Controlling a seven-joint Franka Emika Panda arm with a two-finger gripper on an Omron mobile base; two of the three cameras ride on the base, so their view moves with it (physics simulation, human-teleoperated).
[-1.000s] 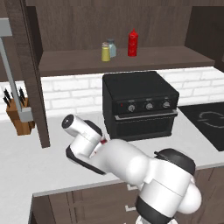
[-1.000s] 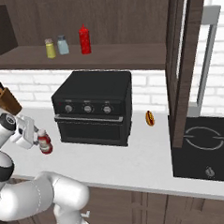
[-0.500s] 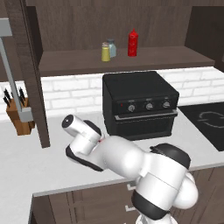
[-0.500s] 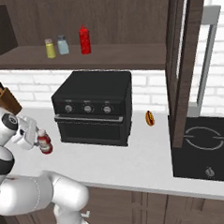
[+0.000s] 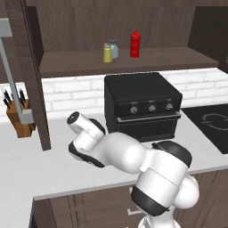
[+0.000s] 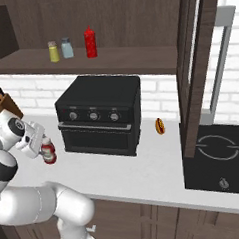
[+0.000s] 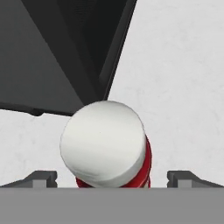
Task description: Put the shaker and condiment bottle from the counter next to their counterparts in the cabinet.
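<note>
The condiment bottle (image 6: 49,157), squat and red with a white cap (image 7: 103,142), stands on the pale counter (image 6: 144,165) just left of the black oven. My gripper (image 6: 44,146) comes down over it, open. In the hand view one fingertip (image 7: 41,178) shows on each side of the bottle, and both are apart from it. The yellow shaker (image 5: 107,53) stands on the cabinet shelf (image 5: 169,55) beside the blue-grey shaker (image 5: 114,48). The tall red squeeze bottle (image 5: 135,43) stands a little to their right. The right base view shows the same three: yellow shaker (image 6: 54,52), blue-grey shaker (image 6: 66,47), squeeze bottle (image 6: 90,42).
A black countertop oven (image 6: 100,114) stands right beside the bottle. A knife block (image 5: 20,118) sits at the far left by the wall. A hot dog (image 6: 160,125) lies right of the oven, and a black hob (image 6: 218,153) lies past a dark wooden post (image 6: 193,72).
The arm's elbow and shoulder have shifted a little. The hand stays at the condiment bottle with its jaws still open.
</note>
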